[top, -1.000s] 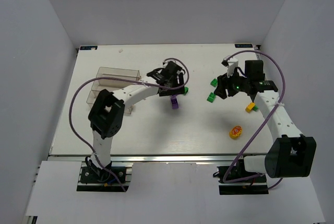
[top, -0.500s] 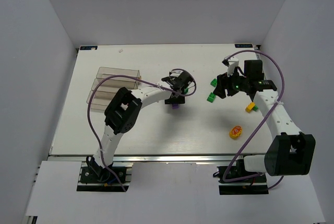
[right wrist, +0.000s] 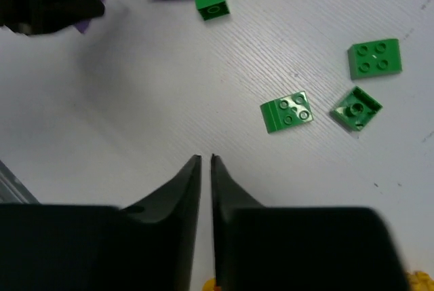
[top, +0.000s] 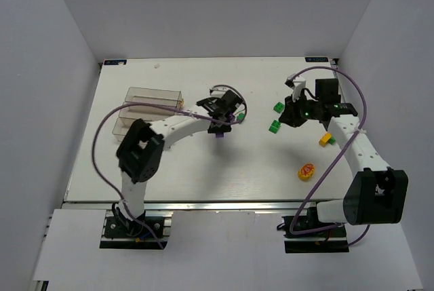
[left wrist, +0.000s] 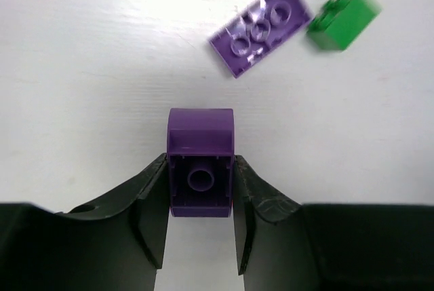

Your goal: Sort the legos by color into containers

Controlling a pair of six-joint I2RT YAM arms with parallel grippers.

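Left fingers (left wrist: 150, 203) are squeezing a purple brick (left wrist: 201, 143) by its sides, presumably for hauling to the containers (top: 154, 92); right fingers (right wrist: 186, 184) are hovering pinched together, empty, above green bricks (right wrist: 287, 112).

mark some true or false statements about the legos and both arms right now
1. The left fingers clamp a purple brick by its sides. True.
2. The right fingers grip a green brick. False: they stand almost together with nothing between them, and the green bricks lie on the table ahead.
3. A small green brick lies beside the flat purple plate. True.
4. The containers stand on the right side of the table. False: they stand on the left side, by the left arm.
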